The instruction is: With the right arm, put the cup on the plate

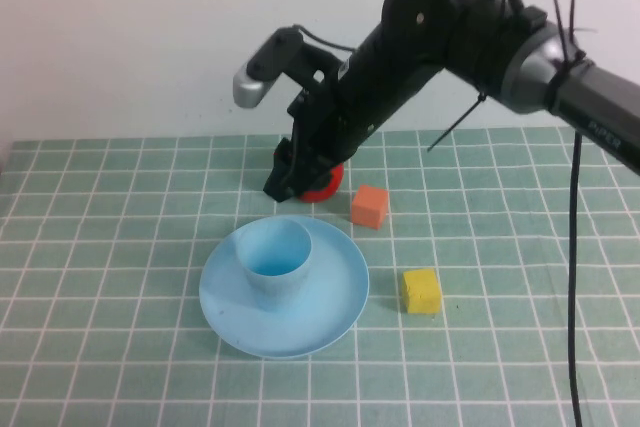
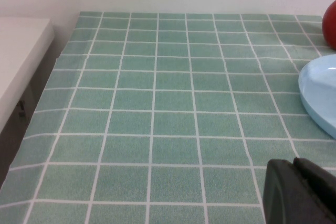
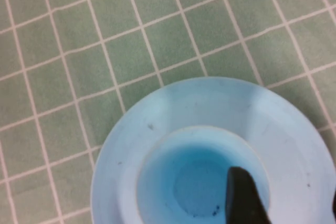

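The light-blue cup point(image 1: 275, 262) stands upright on the round light-blue plate point(image 1: 335, 297), left of the plate's middle. My right arm point(image 1: 480, 37) reaches in from the upper right. Its right gripper point(image 1: 283, 179) hangs above the cup, open and empty. In the right wrist view the cup point(image 3: 194, 182) and plate point(image 3: 283, 129) lie below the right gripper point(image 3: 286, 187), with one finger point(image 3: 241, 198) over the cup's mouth. My left gripper point(image 2: 294, 169) is shut and empty, well above the mat, left of the plate's rim point(image 2: 320, 90).
A red round object point(image 1: 325, 187) lies behind the plate, partly hidden by the right gripper; it also shows in the left wrist view point(image 2: 331, 24). An orange cube point(image 1: 369, 206) and a yellow cube point(image 1: 421, 291) sit right of the plate. The green checked mat ends at a wall.
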Controlling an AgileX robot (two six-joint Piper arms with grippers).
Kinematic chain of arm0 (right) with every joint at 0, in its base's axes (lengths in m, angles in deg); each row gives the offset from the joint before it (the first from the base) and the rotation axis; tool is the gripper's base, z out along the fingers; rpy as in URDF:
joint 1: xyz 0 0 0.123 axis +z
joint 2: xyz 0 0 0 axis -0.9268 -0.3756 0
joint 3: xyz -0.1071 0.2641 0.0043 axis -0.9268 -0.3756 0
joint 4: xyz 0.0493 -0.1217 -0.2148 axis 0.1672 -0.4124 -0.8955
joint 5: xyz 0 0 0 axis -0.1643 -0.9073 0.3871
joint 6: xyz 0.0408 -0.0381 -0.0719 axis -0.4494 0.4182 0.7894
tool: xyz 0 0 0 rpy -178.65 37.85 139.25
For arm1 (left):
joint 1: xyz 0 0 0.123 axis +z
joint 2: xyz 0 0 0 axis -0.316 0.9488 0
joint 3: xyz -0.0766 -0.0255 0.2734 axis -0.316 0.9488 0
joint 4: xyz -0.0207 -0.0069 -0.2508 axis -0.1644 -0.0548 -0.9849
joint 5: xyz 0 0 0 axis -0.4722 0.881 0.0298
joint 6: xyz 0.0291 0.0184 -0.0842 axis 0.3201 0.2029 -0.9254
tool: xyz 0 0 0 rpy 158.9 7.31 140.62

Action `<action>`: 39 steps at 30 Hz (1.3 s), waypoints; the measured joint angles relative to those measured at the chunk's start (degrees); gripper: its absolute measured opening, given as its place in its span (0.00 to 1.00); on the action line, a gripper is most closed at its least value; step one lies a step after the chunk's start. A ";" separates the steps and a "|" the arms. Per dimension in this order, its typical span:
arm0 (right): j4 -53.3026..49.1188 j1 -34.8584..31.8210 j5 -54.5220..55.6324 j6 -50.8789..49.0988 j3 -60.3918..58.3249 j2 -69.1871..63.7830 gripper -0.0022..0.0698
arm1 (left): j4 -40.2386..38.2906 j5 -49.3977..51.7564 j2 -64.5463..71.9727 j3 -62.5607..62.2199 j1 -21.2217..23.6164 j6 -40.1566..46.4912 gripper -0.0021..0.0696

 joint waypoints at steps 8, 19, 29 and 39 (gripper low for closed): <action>-12.19 -0.46 -11.52 -11.07 15.51 1.17 0.17 | 0.00 0.00 0.00 0.00 0.00 0.00 0.02; -39.38 -1.05 -11.83 -18.27 12.48 13.51 0.03 | 0.00 0.00 0.00 0.00 0.00 0.00 0.02; -50.34 -6.04 -11.83 -18.89 -8.50 29.81 0.03 | 0.00 0.00 0.00 0.00 0.00 0.00 0.02; -47.45 -20.73 -4.53 -21.63 -36.98 46.52 0.03 | 0.00 0.00 0.00 0.00 0.00 0.00 0.03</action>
